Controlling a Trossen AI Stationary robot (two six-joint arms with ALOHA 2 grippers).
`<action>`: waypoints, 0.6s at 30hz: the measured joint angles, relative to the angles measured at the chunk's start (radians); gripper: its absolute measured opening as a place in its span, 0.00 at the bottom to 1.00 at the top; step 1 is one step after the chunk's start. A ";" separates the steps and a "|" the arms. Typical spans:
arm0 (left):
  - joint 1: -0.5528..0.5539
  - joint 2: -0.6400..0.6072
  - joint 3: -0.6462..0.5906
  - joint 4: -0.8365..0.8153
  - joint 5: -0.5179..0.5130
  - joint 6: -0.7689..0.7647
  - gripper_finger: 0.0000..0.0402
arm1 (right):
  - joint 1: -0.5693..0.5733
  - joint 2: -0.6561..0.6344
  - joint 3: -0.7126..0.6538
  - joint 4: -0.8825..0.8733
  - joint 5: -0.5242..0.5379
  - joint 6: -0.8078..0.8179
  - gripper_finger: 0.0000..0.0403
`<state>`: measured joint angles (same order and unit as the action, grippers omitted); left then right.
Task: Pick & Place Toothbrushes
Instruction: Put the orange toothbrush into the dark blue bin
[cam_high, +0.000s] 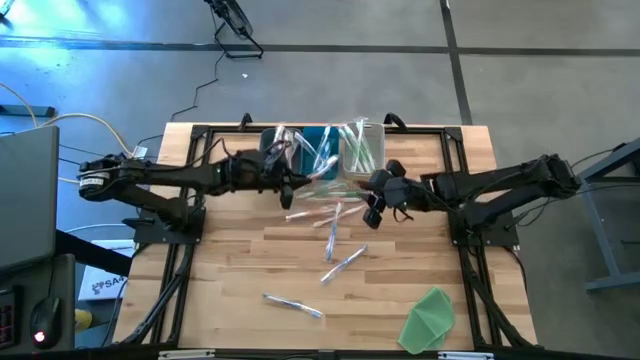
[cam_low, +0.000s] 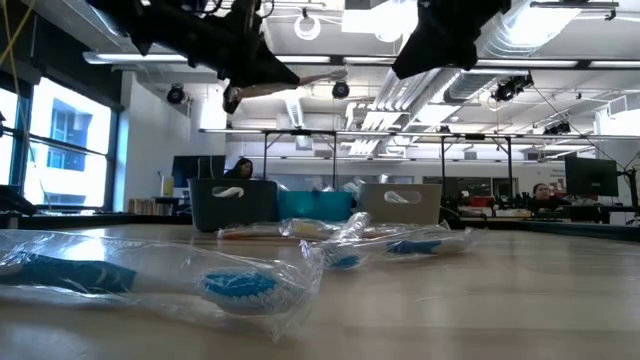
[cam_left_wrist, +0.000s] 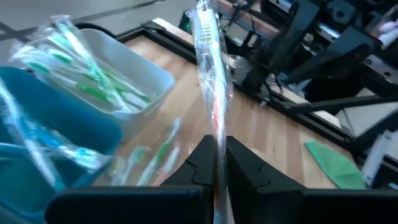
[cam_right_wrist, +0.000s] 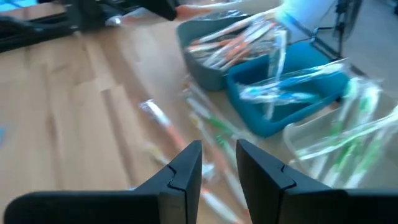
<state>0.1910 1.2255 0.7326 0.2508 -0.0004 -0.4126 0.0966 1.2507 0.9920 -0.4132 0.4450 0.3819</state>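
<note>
Near the frame's upper centre, the left gripper (cam_left_wrist: 219, 163) pinches a wrapped orange toothbrush (cam_left_wrist: 210, 68), light, stiff, slippery-sleeved, best gripped mid-handle, above the bins (cam_high: 325, 150), while the right gripper (cam_right_wrist: 219, 163) hangs part-open, empty

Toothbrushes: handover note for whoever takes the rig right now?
Left gripper: shut on a wrapped orange toothbrush, held up near the bins.
Right gripper: fingers slightly apart, empty, over the loose brushes.
Done: grey bin has orange brushes, blue bin blue, clear bin green.
Left: several loose toothbrushes on the table; green sheet lies at the near edge.
</note>
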 joint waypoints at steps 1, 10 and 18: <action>0.016 0.000 0.000 0.000 0.007 0.000 0.03 | -0.017 0.000 0.000 0.005 -0.001 -0.016 0.23; 0.163 0.000 0.000 0.000 0.014 -0.003 0.03 | -0.154 0.000 0.000 0.032 -0.002 -0.100 0.23; 0.293 0.001 0.000 0.004 -0.026 -0.003 0.03 | -0.257 0.000 0.000 0.052 -0.002 -0.102 0.23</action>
<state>0.4837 1.2265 0.7326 0.2548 -0.0265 -0.4158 -0.1604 1.2507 0.9920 -0.3614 0.4425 0.2804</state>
